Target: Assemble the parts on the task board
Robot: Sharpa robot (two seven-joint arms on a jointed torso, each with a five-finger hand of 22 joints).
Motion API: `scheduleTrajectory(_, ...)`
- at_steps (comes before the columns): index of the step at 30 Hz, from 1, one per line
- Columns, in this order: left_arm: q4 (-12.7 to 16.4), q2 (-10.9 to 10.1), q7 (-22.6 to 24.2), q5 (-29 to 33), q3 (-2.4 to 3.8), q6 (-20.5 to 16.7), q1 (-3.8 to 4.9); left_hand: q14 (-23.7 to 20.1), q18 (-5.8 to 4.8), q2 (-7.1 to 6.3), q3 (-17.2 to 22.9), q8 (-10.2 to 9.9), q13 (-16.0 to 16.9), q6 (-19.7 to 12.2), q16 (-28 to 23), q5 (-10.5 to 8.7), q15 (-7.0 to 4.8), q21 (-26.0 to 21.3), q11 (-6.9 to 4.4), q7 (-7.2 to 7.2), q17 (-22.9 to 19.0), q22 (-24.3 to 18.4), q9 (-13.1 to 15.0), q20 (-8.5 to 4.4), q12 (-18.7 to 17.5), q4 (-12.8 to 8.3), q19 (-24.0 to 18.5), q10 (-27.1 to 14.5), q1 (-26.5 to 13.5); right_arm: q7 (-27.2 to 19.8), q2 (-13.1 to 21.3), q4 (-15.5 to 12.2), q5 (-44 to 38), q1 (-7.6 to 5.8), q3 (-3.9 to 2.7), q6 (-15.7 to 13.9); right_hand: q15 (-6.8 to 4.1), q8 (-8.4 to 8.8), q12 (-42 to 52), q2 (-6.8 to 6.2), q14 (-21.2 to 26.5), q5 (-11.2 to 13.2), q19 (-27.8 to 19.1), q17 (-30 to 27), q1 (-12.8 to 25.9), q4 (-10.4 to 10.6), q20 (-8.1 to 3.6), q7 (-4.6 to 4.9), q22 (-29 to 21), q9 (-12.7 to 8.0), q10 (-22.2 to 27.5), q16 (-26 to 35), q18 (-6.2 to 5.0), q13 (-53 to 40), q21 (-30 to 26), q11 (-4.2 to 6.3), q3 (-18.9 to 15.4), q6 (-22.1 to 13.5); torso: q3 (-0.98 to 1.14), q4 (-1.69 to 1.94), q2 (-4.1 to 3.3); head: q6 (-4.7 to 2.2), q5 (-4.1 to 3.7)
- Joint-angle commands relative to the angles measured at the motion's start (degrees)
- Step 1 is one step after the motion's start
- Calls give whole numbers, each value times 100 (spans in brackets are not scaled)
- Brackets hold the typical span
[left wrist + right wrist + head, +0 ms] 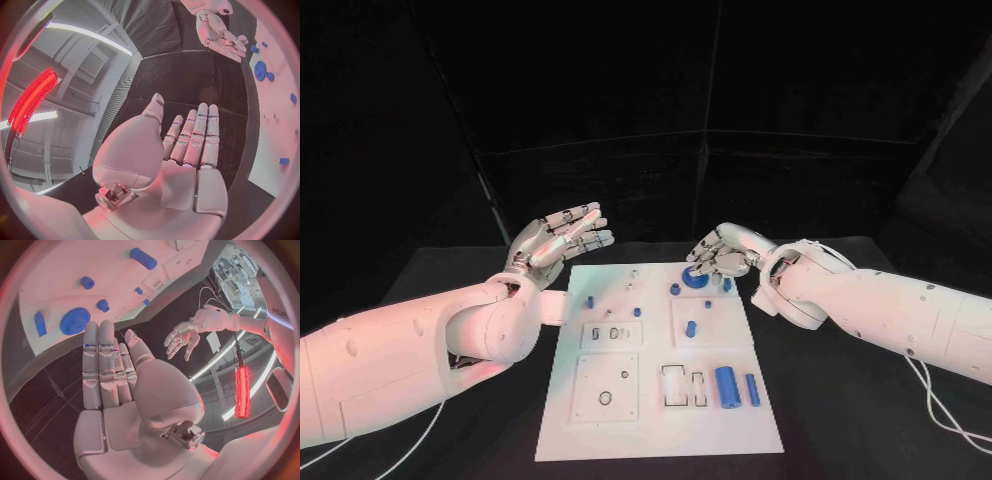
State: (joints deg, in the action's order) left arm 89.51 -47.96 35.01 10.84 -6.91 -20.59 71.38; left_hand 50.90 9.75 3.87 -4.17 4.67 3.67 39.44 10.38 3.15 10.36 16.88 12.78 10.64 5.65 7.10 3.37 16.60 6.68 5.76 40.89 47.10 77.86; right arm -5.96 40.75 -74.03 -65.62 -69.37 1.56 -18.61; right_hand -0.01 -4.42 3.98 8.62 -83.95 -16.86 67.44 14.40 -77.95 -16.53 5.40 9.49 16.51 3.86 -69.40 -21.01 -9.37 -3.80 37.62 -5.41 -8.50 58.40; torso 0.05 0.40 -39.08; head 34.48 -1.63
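While we look down from the head view, the task board (661, 400) lies mid-bench (459, 270), with blue parts (727, 385) on it. Our left robot hand (563, 240) hovers off its far left corner, fingers spread, empty. Our right robot hand (726, 252) hangs above the blue gear (695, 277) at the far edge. Our left wrist view shows straight, parted fingers (194, 132) over bare bench. Our right wrist view shows extended fingers (100, 360) clear of the gear, holding nothing.
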Motion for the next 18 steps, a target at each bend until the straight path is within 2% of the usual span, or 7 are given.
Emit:
scheduleTrajectory(1,100,-40,9,-47,6,91,8,38,44,43,3,-25,-4,-2,22,16,19,36,10,466,-8,-8,-6,-15,-8,-28,40,23,3,658,-34,-80,-1297,-86,-8,179,-37,35,-1,11,-250,-44,64,268,22,-2,-28,-7,163,-3,33,-452,-100,-3,277,52,-28,76,-21,29,-122,21,-51)
scheduleTrajectory(7,167,-44,8,-46,6,59,8,16,37,53,-6,-58,-7,-49,-10,16,29,31,21,480,-29,-21,-13,-13,-36,-74,52,-3,16,1148,-141,-193,-2172,-219,-11,432,-70,68,10,-5,-241,-34,141,902,2,3,-23,-40,633,-9,102,-1567,-87,-3,1010,50,-14,50,-36,86,-193,61,-72)
scheduleTrajectory(8,171,-40,9,-46,6,53,8,-4,29,58,-14,-71,-8,-60,-28,17,38,19,30,489,-39,-31,-14,-12,-52,-86,39,-21,12,1215,-154,-207,-2257,-229,-12,470,-67,74,8,-5,-249,24,210,1008,-3,-3,-24,-46,927,-11,104,-1732,-56,-2,1250,64,0,18,-38,95,-204,62,-66)
scheduleTrajectory(12,184,-22,20,-46,6,31,8,-50,10,67,-30,-95,-8,-72,-62,17,57,-14,43,496,-60,-55,-15,-10,-80,-111,-1,-53,-1,1451,-239,-216,-2498,-255,-12,600,-25,78,-26,-52,-262,200,416,1913,86,4,1,-37,1879,-12,284,-2675,67,12,1998,39,-18,-84,-46,94,-233,65,-61)
scheduleTrajectory(13,184,-21,21,-46,6,29,8,-53,9,67,-31,-96,-8,-73,-64,17,58,-16,44,496,-61,-56,-15,-10,-82,-112,-4,-54,-2,1465,-250,-210,-2513,-257,-13,615,-22,76,-23,-56,-260,226,428,2003,99,5,6,-36,1965,-11,300,-2769,77,11,2068,35,-21,-90,-45,93,-235,68,-64)
scheduleTrajectory(16,188,-21,18,-46,6,28,8,-59,7,69,-34,-100,-8,-80,-68,17,60,-20,45,497,-63,-60,-16,-10,-85,-116,-9,-58,-4,1534,-351,-133,-2588,-265,-13,724,-16,74,12,-79,-214,636,445,2491,208,43,32,-62,2401,-9,401,-3292,115,-7,2442,34,-80,-175,-53,84,-245,68,-72)
scheduleTrajectory(18,195,-29,16,-46,6,29,8,-74,2,73,-40,-114,-9,-116,-79,17,66,-27,52,508,-70,-66,-20,-9,-96,-122,-17,-73,-12,1564,-403,-100,-2611,-268,-13,783,-8,71,33,-88,-183,674,458,2717,239,61,39,-60,2629,-6,463,-3527,139,-14,2628,26,-110,-219,-57,75,-247,74,-75)
